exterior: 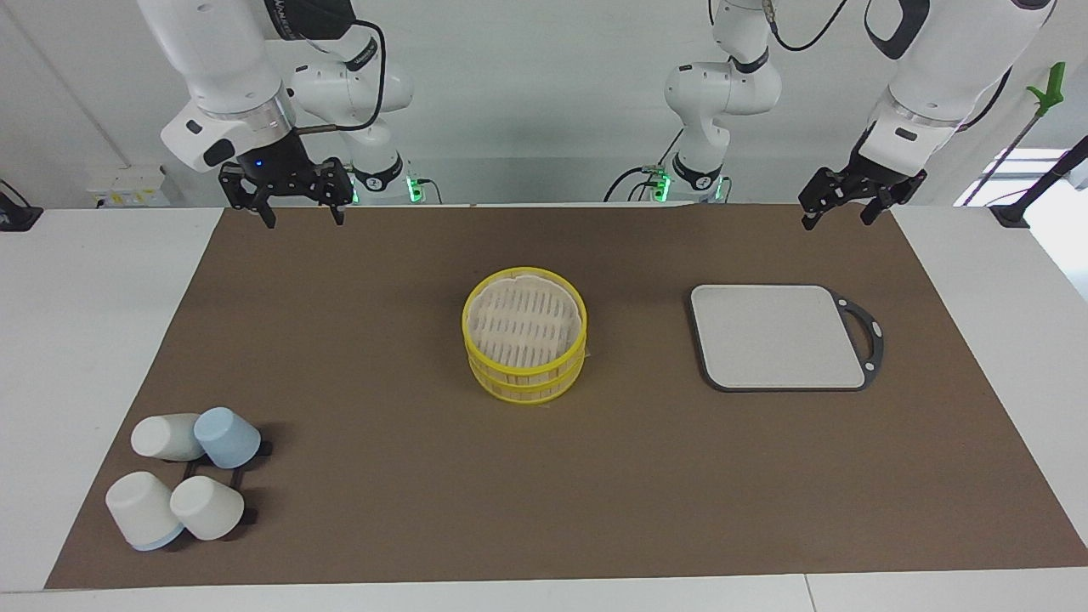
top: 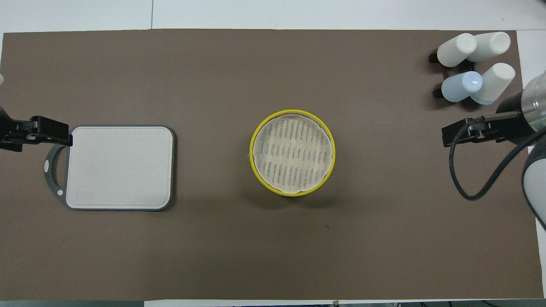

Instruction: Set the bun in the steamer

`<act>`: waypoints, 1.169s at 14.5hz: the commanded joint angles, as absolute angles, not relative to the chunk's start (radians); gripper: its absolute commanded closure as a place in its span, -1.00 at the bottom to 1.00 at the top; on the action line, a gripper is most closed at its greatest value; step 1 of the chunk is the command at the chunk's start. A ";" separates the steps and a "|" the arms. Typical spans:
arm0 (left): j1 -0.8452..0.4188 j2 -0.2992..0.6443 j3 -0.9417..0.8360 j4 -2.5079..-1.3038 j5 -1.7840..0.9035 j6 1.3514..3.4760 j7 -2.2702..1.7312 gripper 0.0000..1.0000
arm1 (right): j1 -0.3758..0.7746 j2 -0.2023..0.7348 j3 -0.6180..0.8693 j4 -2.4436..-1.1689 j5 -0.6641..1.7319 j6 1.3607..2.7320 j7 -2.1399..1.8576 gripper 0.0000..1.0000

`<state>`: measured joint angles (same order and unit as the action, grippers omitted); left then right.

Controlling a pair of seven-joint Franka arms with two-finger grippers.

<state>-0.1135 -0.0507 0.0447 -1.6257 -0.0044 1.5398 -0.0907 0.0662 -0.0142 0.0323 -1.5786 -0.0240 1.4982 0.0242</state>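
Observation:
The steamer (exterior: 524, 344) is a round stack of yellow-rimmed baskets in the middle of the brown mat, and its top is a pale slatted surface; it also shows in the overhead view (top: 293, 152). No bun shows in either view. My left gripper (exterior: 837, 219) hangs open and empty in the air over the mat's edge by the left arm's base, and in the overhead view (top: 47, 130) it sits over the board's handle. My right gripper (exterior: 304, 217) hangs open and empty over the mat's edge by the right arm's base, and also shows in the overhead view (top: 458, 133).
A grey rectangular board (exterior: 773, 336) with a black handle lies toward the left arm's end, also seen in the overhead view (top: 119, 167). Several white and blue cups (exterior: 187, 484) lie on a black rack at the right arm's end, farther from the robots, also seen from overhead (top: 473, 68).

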 commanded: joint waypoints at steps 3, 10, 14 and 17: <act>-0.104 -0.043 0.040 -1.601 -0.021 1.525 -0.072 -1.00 | 0.055 -0.006 0.018 -1.572 -0.022 1.503 -0.028 -1.00; -0.101 -0.044 0.040 -1.601 -0.023 1.526 -0.071 -1.00 | 0.052 -0.020 -0.046 -1.562 0.000 1.502 -0.015 -1.00; -0.101 -0.043 0.040 -1.601 -0.023 1.526 -0.072 -1.00 | 0.052 -0.028 -0.084 -1.562 0.003 1.506 -0.023 -1.00; -0.101 -0.043 0.040 -1.601 -0.023 1.526 -0.072 -1.00 | 0.054 -0.028 -0.086 -1.563 0.002 1.509 -0.021 -1.00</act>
